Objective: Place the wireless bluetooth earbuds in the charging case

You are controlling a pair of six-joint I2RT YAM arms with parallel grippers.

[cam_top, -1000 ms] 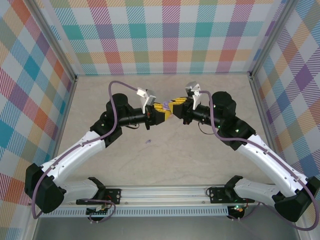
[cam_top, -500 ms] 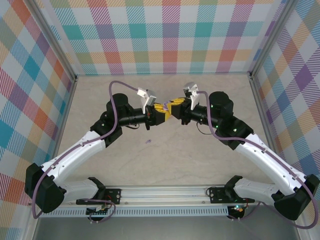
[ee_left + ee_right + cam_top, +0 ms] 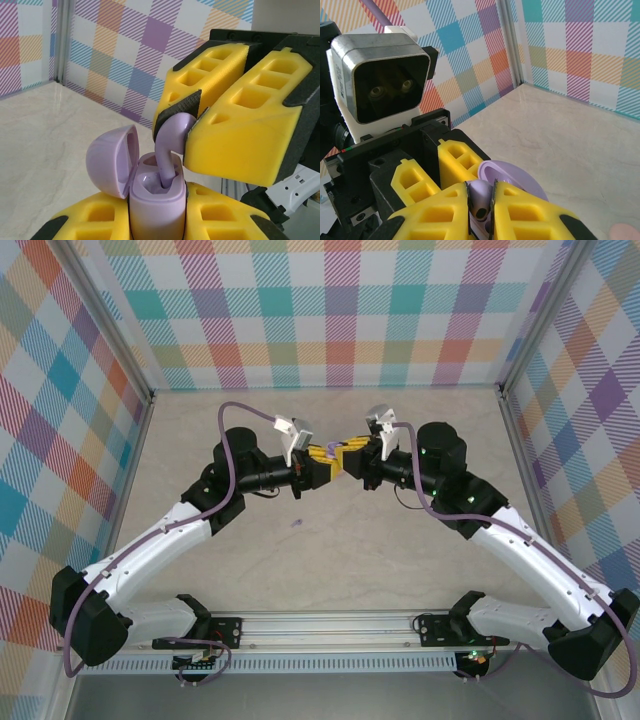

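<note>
A pale, marbled beige table is enclosed on three sides by walls covered in a pastel plaid of teal, orange, purple and yellow. Metal posts are set in the far corners, and a slotted rail to which both arm bases are bolted runs along the near edge. A small purple piece lies on the bare table, near the left forearm and apart from both grippers; what it is cannot be told.

Compared with a second ago, the right wrist is seen slightly further to the left, while the two sets of yellow fingers are still close together above the middle of the table. The left arm and the purple piece are found where they were.

The charging case is clamped upright between the fingers of the left gripper. It is a smooth, rounded lilac shell, and its domed lid is hinged open and tilted away to the left. The right gripper is closed narrowly on the head of the lilac earbud, a small curved plastic piece of the same colour as the case. Its stem is pointed downward and is already entered into a socket in the top of the case, while its head is kept above the rim.
</note>
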